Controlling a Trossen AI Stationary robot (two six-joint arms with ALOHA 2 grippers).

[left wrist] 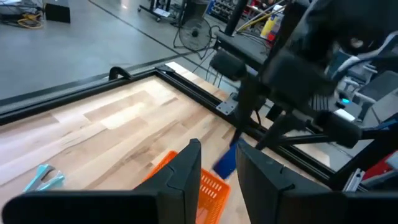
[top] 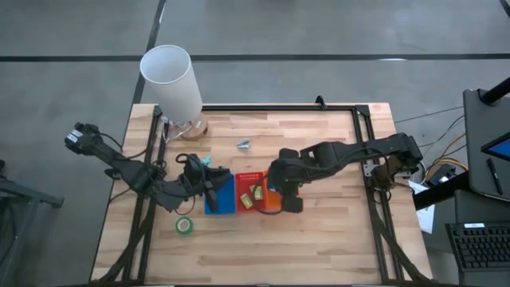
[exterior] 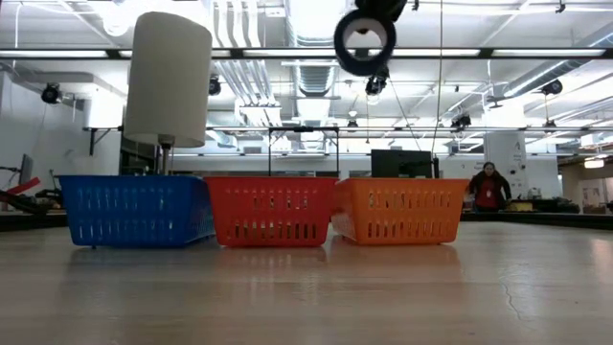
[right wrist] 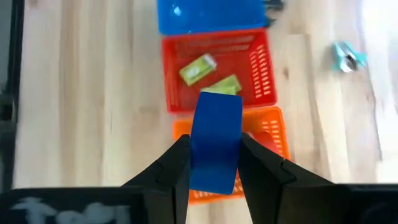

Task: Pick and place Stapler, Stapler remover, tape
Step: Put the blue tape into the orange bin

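Hovering above the orange basket (right wrist: 273, 134), the right gripper (right wrist: 215, 158) clamps a blue tape roll (right wrist: 215, 140) upright between its two fingers (red basket (right wrist: 261, 68) and blue basket (right wrist: 211, 15) lined up beyond). Over the blue basket, the left gripper (left wrist: 217, 180) hangs with fingers apart. A green tape roll (top: 185, 226) lies on the table (top: 319, 247).

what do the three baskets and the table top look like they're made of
The blue basket, red basket and orange basket look like moulded plastic: uniform bright colour, slotted walls, slight sheen. The table top looks like pale sealed wood: joined planks with visible grain, and it faintly mirrors the baskets in the low view.
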